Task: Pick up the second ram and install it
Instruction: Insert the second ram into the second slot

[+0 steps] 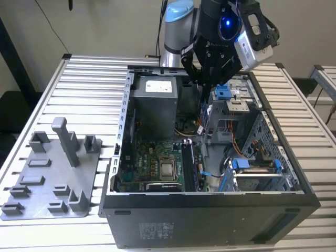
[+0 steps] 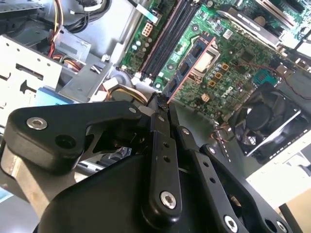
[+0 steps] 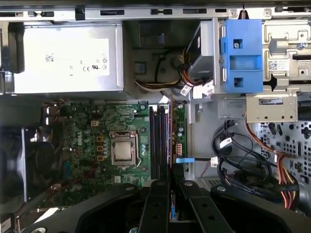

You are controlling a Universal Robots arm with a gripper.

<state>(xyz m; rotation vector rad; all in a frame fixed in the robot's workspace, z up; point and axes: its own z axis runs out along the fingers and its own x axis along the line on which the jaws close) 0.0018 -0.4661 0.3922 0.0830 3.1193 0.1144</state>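
**Exterior view.** The gripper [image 1: 203,79] hangs above the open computer case [image 1: 210,215], over the gap between the power supply [image 1: 155,102] and the drive cage [image 1: 236,105]. The case stands on the slatted bench [image 1: 89,73]. The grey holder tray [image 1: 52,178] lies on the bench at the exterior view's left, well apart from the gripper.

**Wrist views.** These show the grip itself. The jaws are closed tight on the second ram [image 3: 170,145], one finger against each flat face.

**Orientation of the stick.**
- In the first wrist view the stick is edge-on, a thin line. Its long axis runs parallel to the black memory slots [image 3: 158,141], above the side of the slot bank away from the CPU socket [image 3: 122,150].
- In the second wrist view one dark face and a reddish edge show [image 2: 187,65], reaching out past the fingers [image 2: 163,145] over the motherboard [image 2: 233,53].
- The stick does not touch a slot.

**Surroundings.**
- A blue-tagged cable [image 3: 184,159] lies just beside the slots.
- A black cable bundle [image 3: 233,155] and the blue drive bracket [image 3: 242,56] occupy the drive-cage side.
- The cooling fan [image 2: 265,116] sits beyond the socket.
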